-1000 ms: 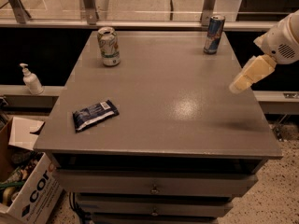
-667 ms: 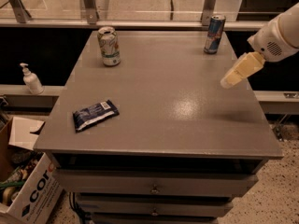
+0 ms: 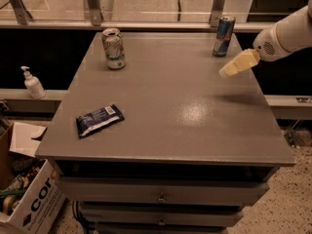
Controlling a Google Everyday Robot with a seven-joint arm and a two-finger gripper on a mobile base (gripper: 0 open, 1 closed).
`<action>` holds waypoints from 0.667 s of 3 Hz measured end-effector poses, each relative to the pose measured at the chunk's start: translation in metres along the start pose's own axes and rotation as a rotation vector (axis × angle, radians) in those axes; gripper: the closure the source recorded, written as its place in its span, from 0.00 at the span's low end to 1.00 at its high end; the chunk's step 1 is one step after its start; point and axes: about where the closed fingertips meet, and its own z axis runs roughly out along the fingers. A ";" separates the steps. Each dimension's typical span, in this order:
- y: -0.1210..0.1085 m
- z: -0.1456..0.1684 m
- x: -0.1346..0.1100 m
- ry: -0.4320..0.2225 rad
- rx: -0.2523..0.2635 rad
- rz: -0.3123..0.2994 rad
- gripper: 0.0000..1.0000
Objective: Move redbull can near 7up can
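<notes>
Swinging left and farther back since a second ago, the gripper now hovers over the table's far right part, carrying nothing; open or closed, I cannot tell. Just beyond it the redbull can stands upright at the far right edge. Well apart, far left, stands the 7up can, unmoved.

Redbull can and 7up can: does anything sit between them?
Nothing, in the camera view: only bare tabletop separates the redbull can and 7up can. The gripper hovers near the redbull can.
</notes>
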 end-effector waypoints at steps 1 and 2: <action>-0.023 0.024 -0.001 -0.095 0.011 0.100 0.00; -0.043 0.041 -0.012 -0.213 0.021 0.152 0.00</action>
